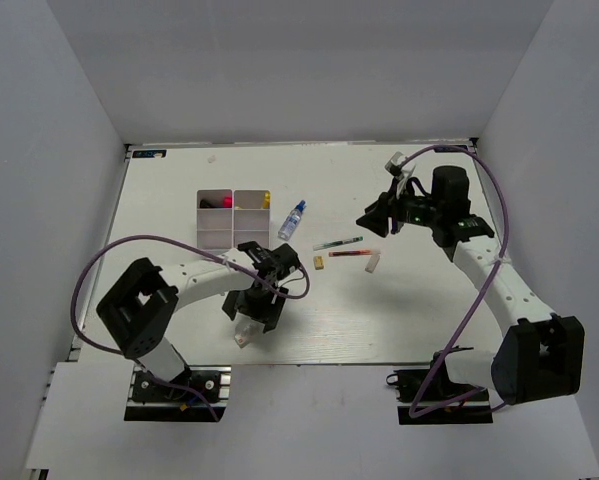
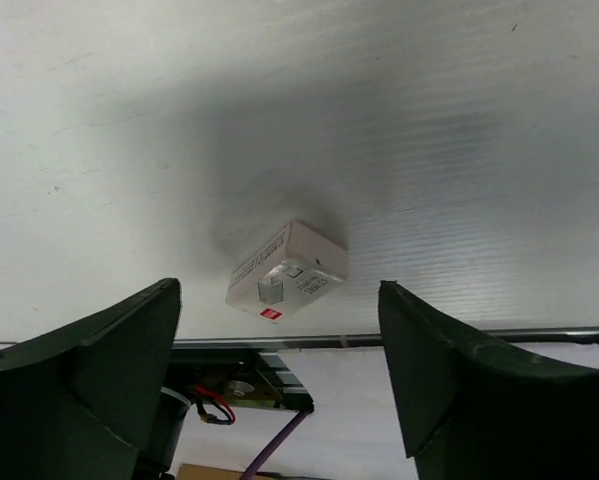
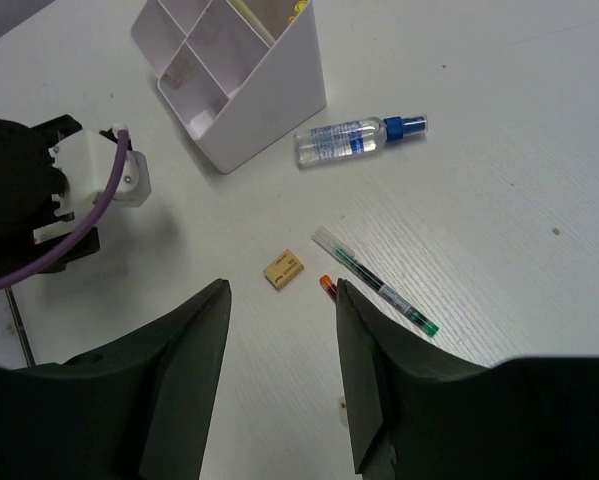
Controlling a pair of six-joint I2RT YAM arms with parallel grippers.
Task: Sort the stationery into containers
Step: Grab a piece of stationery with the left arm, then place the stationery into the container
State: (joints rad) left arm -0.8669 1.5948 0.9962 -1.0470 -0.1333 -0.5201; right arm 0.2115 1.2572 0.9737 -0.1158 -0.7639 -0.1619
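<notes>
Sorting step: mid-task by my read; loose items lie on the desk (image 2: 429,120) and both tools are empty.
left tool (image 2: 279,283): fingers wide apart, nothing clamped, pointing down near the desk's near edge.
white block (image 2: 287,270): flat on the desk, centred under the left gap, touching neither finger. Its long axis sits skewed to the closing line, so I'd judge a wrist turn is needed before pinching.
box (image 3: 274,95): six cells, stands farther in from the block, on the left arm's side. Top view shows something red and something yellow in the far cells.
right tool (image 3: 282,290): fingers partly apart, gap empty, held above the desk.
yellow piece (image 3: 283,270): just ahead of the right gap, the closest thing to it.
green pen (image 3: 379,285): off to the right in the wrist view, lying diagonal to the closing line.
red pen (image 1: 354,253): just beside the green one, mostly hidden behind a finger in the wrist view.
spray bottle (image 3: 354,138): on its side, between pens and box.
nearer arm: left for the block; right for the pens and yellow piece.
</notes>
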